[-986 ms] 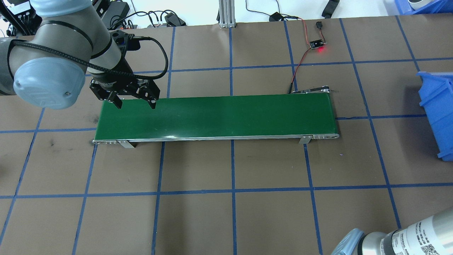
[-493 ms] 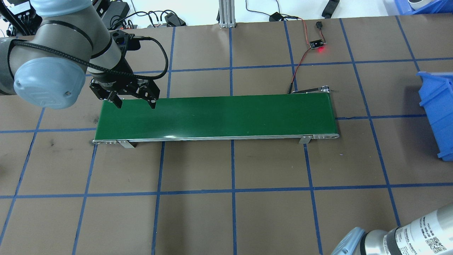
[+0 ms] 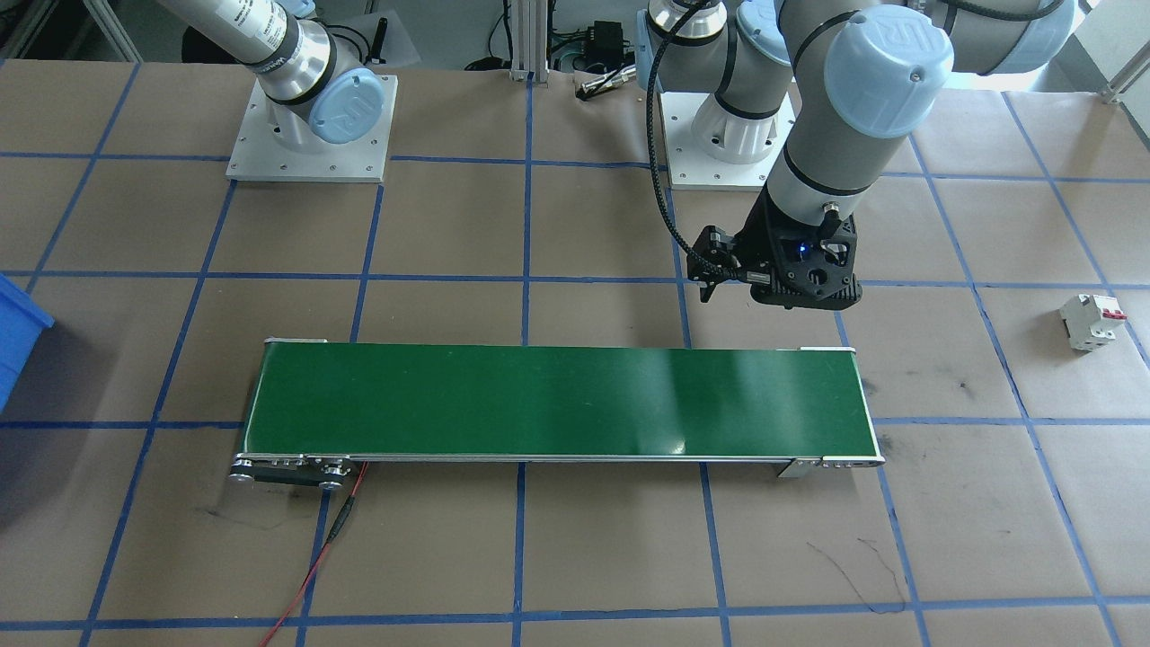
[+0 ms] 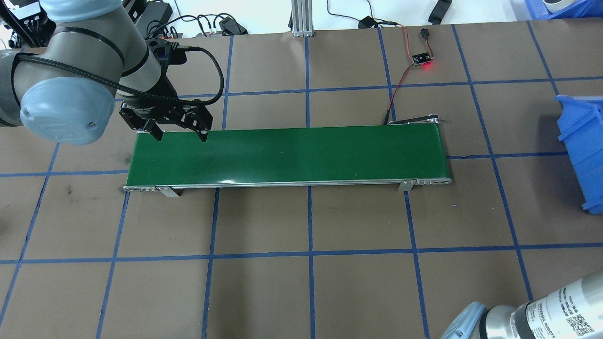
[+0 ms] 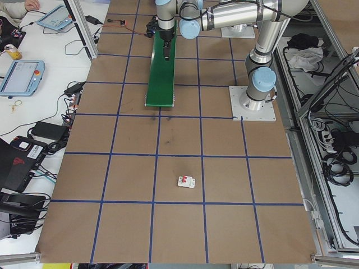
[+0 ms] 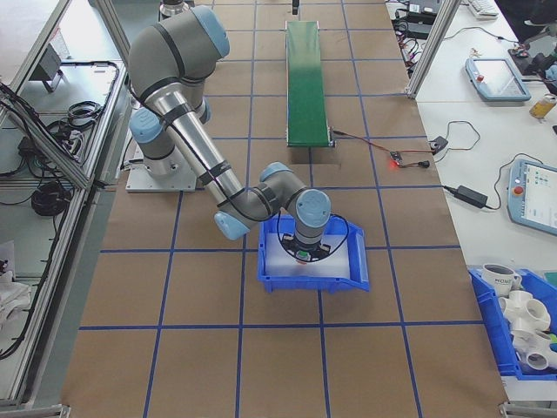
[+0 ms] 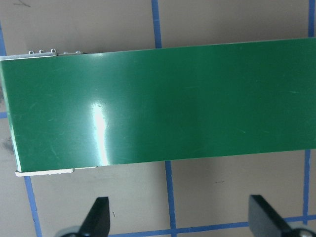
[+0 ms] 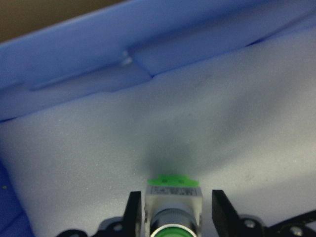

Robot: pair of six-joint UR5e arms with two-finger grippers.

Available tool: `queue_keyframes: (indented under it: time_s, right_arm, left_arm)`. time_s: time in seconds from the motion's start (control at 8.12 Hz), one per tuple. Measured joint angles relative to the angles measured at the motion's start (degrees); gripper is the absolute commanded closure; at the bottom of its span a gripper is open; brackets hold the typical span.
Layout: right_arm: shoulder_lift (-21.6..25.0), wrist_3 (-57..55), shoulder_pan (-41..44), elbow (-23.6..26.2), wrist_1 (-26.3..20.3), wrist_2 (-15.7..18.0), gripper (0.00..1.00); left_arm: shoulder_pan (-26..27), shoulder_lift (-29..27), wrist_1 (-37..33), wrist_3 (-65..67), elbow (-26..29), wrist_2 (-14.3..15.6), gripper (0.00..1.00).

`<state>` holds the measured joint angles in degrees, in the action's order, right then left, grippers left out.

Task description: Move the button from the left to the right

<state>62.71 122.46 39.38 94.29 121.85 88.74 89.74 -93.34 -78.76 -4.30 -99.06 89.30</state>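
1. In the right wrist view we see the small push-button with a round green cap on a white-grey boxy body at 6 o'clock of the frame, standing between the two black fingers of the right gripper.
2. The fingers sit close on either side of the button's body with only a slight gap to it. They are not squeezing it.
3. Under the button lies a white foam pad, lining the blue plastic bin; the button's light green base points toward 12 o'clock.
4. In the exterior right view, the right arm reaches down into the blue bin, which sits on the brown paper-covered table with blue tape gridlines.
5. The left gripper hangs over the far edge of the long green conveyor belt, at the belt's 9 o'clock end in the overhead view.
6. Its fingers are spread wide and hold nothing; the wrist view shows only belt and table between them.
7. A white circuit breaker with a red lever lies on the table, well apart from the belt, at 3 o'clock in the front-facing view.
8. A small black circuit board with a red light rests near 1 o'clock in the overhead view, wired to the belt.
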Motion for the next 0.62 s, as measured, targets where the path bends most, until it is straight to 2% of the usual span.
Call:
queue_keyframes:
  time_s: [0.25,0.37,0.49,0.62]
  right_arm:
    - [1.8,-0.2,0.0,0.0,-0.7,-0.1,0.00]
    - [4.1,-1.0,0.0,0.0,-1.5,-0.2,0.00]
    - [7.3,-3.8,0.0,0.0,-4.2,-0.3,0.00]
    - [11.0,-9.3,0.0,-0.1,-8.8,-0.4,0.00]
  left_arm:
    - [0.0,0.0,0.1,0.0,0.0,0.0,0.00]
    - [0.0,0.0,0.2,-0.1,0.0,0.1,0.00]
    - [0.0,0.0,0.1,-0.1,-0.1,0.2,0.00]
    - [0.0,0.1,0.2,-0.1,-0.1,0.3,0.00]
